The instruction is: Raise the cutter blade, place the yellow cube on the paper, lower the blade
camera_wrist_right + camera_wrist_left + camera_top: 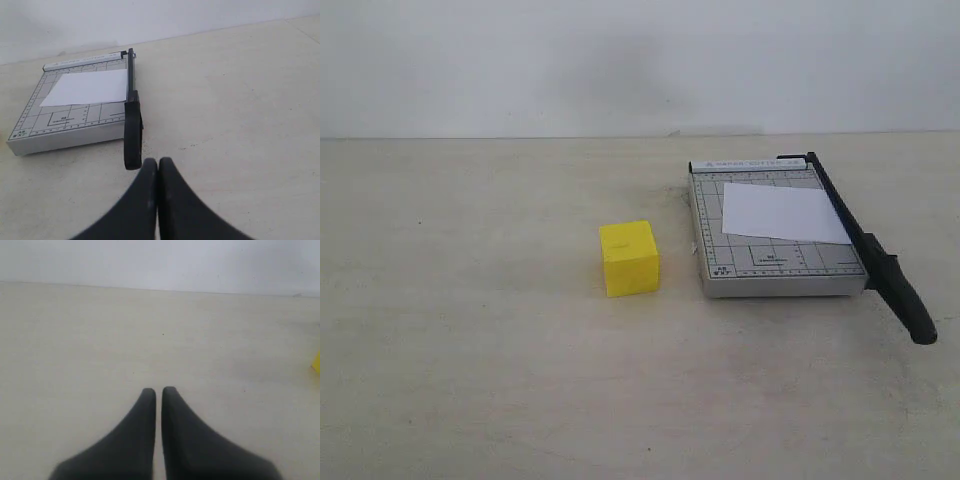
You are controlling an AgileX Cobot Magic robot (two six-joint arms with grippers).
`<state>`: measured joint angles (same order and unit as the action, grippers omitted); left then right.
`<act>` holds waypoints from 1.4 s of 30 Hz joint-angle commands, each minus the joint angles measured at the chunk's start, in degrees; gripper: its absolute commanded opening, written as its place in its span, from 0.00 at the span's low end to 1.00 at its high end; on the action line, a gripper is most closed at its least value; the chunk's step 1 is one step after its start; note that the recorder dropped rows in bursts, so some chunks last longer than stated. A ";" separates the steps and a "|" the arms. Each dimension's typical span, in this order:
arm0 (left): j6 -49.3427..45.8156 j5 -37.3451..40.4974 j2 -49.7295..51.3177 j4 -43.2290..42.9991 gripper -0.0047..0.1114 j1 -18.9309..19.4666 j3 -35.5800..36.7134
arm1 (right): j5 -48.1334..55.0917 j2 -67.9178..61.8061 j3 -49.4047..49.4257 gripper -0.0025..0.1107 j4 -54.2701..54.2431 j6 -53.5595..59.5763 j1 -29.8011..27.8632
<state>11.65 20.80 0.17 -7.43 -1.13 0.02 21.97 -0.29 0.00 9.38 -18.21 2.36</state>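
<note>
The yellow cube (629, 258) stands on the tabletop left of the grey gridded trimmer (775, 268). A white paper (782, 212) lies on the trimmer board. The black cutter blade (865, 245) lies lowered along the trimmer's right edge, its thick handle reaching past the front. Neither gripper shows in the exterior view. In the right wrist view my right gripper (158, 161) is shut and empty, just short of the blade handle (132, 135), with the paper (87, 87) beyond. My left gripper (158, 391) is shut with a thin gap, over bare table; a sliver of the cube (316, 361) shows at the frame edge.
The pale tabletop (470, 350) stretches around the trimmer and cube and meets a white wall (620, 60) at the back.
</note>
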 commanded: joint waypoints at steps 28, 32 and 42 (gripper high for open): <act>0.32 -0.16 -0.17 0.38 0.08 -0.11 -0.02 | -24.65 0.29 0.00 0.02 0.62 -6.19 -0.09; 0.32 -0.16 -0.17 0.38 0.08 -0.11 -0.02 | -38.58 -2.91 0.00 0.02 -3.62 -6.41 -0.09; 0.32 -0.16 -0.17 0.38 0.08 -0.11 -0.02 | -38.01 -66.26 -15.93 0.03 -3.10 1.89 -0.09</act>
<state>11.65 20.80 0.17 -7.43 -1.13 0.02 -13.81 -59.22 -11.04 2.94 -18.55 2.36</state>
